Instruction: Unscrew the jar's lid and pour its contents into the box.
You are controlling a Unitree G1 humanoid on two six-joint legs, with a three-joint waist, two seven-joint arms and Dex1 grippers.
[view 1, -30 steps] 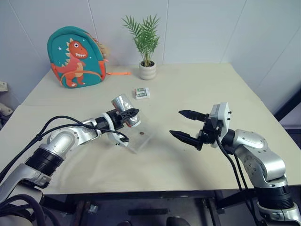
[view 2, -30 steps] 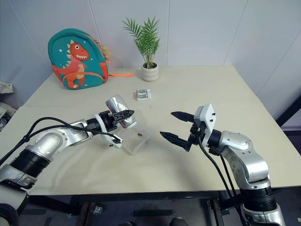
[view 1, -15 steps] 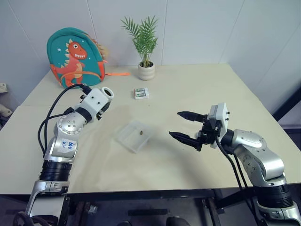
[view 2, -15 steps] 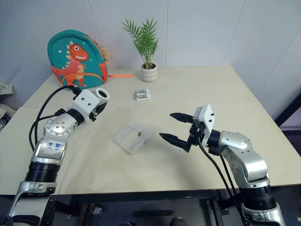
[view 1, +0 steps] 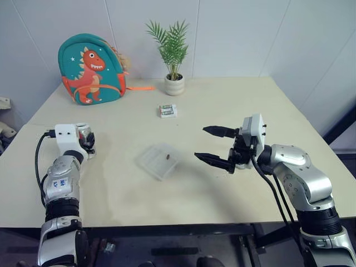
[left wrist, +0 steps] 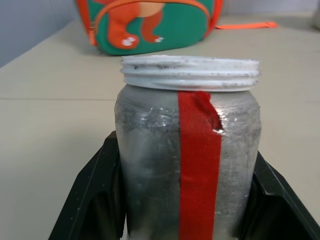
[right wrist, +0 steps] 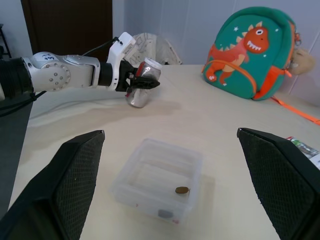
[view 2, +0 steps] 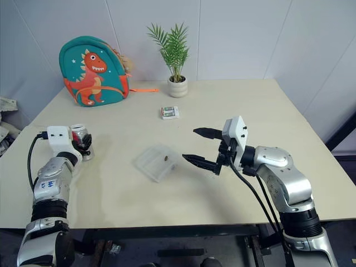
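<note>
The box serves as the landmark on the worktop. Inside it lies the tiny brown pellet. Well to the box's left, the left claw is clenched on the jar, whose long axis stands roughly upright, open threaded mouth up, base at the worktop. To the box's right the right claw hangs released, fingers spread, pointing toward the box.

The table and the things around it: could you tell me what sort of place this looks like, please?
Probably a staged test room: a plain table against white wall panels, dressed with a dinosaur backpack and a potted plant.
</note>
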